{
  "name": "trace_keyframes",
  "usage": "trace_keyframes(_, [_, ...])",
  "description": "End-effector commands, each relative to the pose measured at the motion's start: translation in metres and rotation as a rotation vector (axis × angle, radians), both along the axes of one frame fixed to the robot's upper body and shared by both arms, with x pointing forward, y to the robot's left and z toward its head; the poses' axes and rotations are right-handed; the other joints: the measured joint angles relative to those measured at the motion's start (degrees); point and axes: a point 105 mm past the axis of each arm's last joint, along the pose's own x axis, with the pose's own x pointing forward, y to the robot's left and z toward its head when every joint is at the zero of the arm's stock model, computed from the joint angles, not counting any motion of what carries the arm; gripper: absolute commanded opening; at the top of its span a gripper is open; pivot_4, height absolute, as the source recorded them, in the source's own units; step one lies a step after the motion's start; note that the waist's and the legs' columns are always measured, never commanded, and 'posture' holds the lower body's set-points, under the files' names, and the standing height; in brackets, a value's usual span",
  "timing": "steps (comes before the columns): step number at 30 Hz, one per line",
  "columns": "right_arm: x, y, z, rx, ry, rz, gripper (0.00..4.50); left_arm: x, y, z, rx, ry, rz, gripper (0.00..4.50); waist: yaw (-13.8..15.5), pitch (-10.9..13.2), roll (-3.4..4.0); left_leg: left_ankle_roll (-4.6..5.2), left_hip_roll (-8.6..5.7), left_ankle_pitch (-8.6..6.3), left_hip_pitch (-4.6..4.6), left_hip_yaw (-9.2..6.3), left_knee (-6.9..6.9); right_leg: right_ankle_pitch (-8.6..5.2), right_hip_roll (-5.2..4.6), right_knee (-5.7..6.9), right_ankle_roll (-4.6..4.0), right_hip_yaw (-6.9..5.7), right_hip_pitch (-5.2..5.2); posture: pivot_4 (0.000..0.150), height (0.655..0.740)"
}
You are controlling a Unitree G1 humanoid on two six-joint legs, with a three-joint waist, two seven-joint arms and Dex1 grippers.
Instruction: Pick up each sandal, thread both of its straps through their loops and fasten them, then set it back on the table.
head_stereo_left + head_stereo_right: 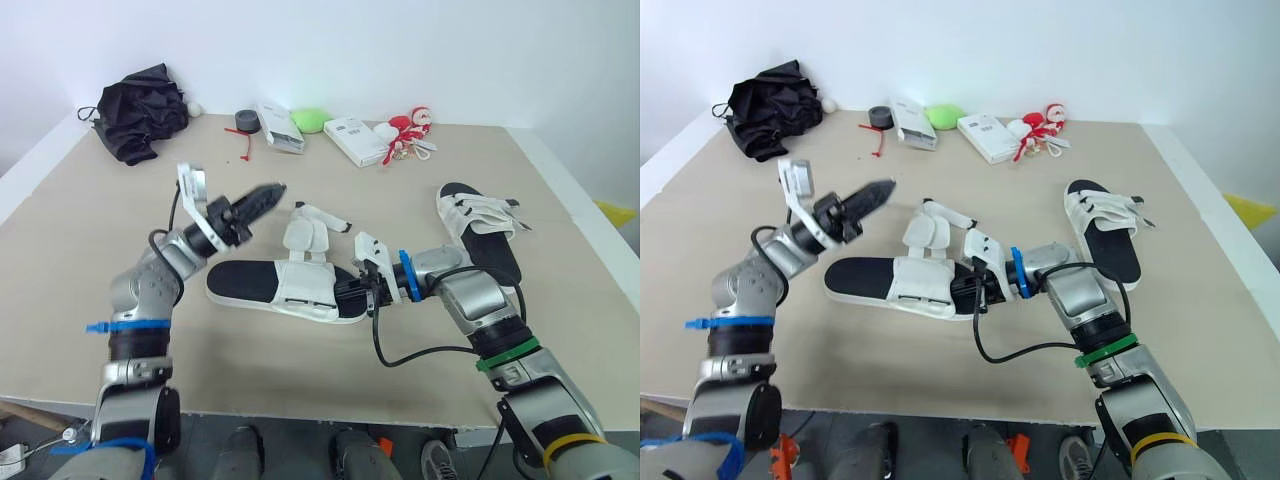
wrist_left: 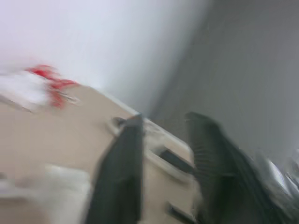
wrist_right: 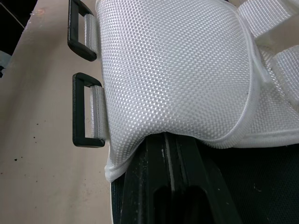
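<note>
Sandal (image 1: 250, 282) lies flat at centre of table (image 1: 90, 230), straps (image 1: 305, 235) loose. Right gripper (image 1: 347, 291) nosed under white upper (image 3: 177, 70), probably to lift; grip cannot tell. Left gripper (image 1: 268, 193) hovers beside, fingers apart, empty, likely ready for straps.

No text, number or brand is legible. White box (image 1: 357, 139) at the table's 12 o'clock edge has a dark printed patch on its top face, too small to read. Second white box (image 1: 278, 127), toward 9 o'clock from the first, has grey markings that are also unreadable. Up close, the sandal (image 3: 187, 70) upper is plain white weave.
</note>
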Motion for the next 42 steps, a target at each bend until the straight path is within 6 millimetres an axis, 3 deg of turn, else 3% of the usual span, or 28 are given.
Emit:
trace_keyframes(1, [-0.004, -0.008, -0.024, -0.072, 0.073, -0.022, 0.00, 0.025, 0.016, 0.001, -0.090, 0.161, 0.099, 3.26, 0.0, 0.0, -0.01, 0.00, 0.00, -0.01, -0.02, 0.00, 0.00, 0.00, 0.00, 0.00, 0.01, 0.00, 0.00, 0.150, 0.7380])
trace_keyframes(6, [-0.004, -0.008, -0.023, -0.068, 0.073, -0.026, 0.00, 0.047, 0.018, -0.039, -0.101, 0.549, 0.095, 3.40, -0.1, 0.0, -0.02, -0.01, -0.03, -0.01, -0.06, -0.03, 0.02, 0.00, -0.01, 0.00, 0.04, -0.04, -0.03, 0.150, 0.7380])
trace_keyframes(11, [-0.005, -0.009, -0.023, -0.065, 0.076, -0.031, 0.00, 0.049, 0.012, -0.062, -0.104, 0.726, 0.055, 3.40, -0.1, 0.0, -0.02, -0.02, -0.04, -0.01, -0.10, -0.06, 0.01, 0.00, -0.01, -0.01, 0.04, -0.08, -0.07, 0.150, 0.7380])
trace_keyframes(27, [-0.006, -0.009, -0.022, -0.060, 0.078, -0.040, 0.00, 0.052, -0.037, -0.058, -0.203, 0.814, -0.086, 3.40, -0.1, 0.0, -0.03, -0.08, -0.06, -0.03, -0.12, -0.07, -0.01, -0.02, -0.02, -0.01, 0.05, -0.09, -0.10, 0.150, 0.7380])
trace_keyframes(42, [-0.005, -0.009, -0.022, -0.058, 0.077, -0.051, 0.00, 0.050, -0.054, -0.049, -0.252, 0.823, -0.151, 3.40, -0.1, 0.0, -0.03, -0.11, -0.08, -0.03, -0.12, -0.07, -0.02, -0.03, -0.04, -0.01, 0.08, -0.09, -0.09, 0.150, 0.7380])
